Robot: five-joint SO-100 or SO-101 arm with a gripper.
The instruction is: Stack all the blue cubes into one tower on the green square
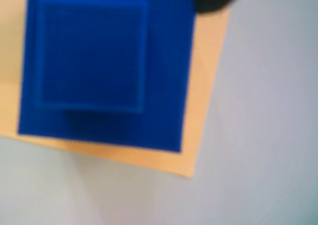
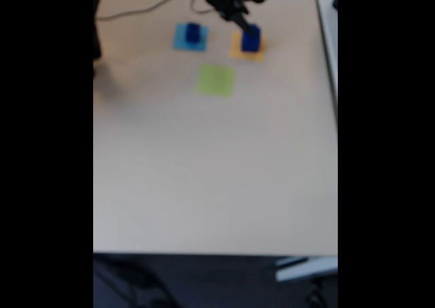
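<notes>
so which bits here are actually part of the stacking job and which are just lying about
Part of the job:
- blue cubes on the orange-yellow square, a smaller one on a bigger one in the wrist view
- blue cube on the light-blue square
- green square
- gripper
- orange-yellow square

Lying about:
- light-blue square
- cable

Three flat squares: green square, light-blue square, orange-yellow square; at least three blue cubes, two stacked beneath the gripper
</notes>
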